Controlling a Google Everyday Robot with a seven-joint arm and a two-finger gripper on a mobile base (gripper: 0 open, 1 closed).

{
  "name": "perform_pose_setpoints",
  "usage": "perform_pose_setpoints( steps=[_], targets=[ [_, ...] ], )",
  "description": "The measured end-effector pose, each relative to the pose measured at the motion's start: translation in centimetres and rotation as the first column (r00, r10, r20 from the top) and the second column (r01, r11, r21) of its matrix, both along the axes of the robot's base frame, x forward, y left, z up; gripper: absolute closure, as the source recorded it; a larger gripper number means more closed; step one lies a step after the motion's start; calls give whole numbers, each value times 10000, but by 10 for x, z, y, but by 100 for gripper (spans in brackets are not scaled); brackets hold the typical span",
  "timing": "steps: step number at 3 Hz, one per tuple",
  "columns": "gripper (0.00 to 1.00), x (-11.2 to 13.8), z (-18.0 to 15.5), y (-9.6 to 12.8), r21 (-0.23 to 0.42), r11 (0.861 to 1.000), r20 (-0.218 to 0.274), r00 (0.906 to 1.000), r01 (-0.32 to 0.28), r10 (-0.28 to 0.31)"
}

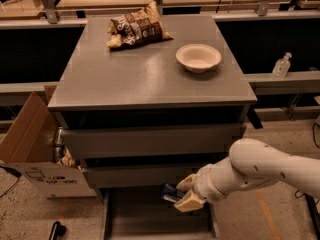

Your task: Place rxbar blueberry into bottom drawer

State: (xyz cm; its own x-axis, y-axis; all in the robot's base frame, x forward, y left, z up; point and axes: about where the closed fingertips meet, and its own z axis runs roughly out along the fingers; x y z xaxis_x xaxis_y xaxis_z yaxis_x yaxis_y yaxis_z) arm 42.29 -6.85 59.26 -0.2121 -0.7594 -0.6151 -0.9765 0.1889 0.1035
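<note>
The rxbar blueberry (169, 191) is a small dark blue bar held in my gripper (183, 194), whose tan fingers (186, 202) are shut on it. The bar sticks out to the left of the fingers. My white arm (265, 171) reaches in from the right, low down. The gripper holds the bar just above the back of the bottom drawer (150, 216), which is pulled open as a shallow grey tray below the cabinet front. The two drawers above it are closed.
On the grey cabinet top (145, 74) lie a brown chip bag (137, 28) at the back and a pale bowl (198, 57) at the right. An open cardboard box (30, 149) stands on the floor at the left. A clear bottle (282, 65) stands at the far right.
</note>
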Motion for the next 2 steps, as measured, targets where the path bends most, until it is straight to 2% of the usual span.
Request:
perform_pose_setpoints(
  steps=[1,2],
  targets=[
    [100,16,6,1,-42,9997,444,9987,250,-247],
    [100,27,-9,4,323,9991,483,9985,261,-276]
  ],
)
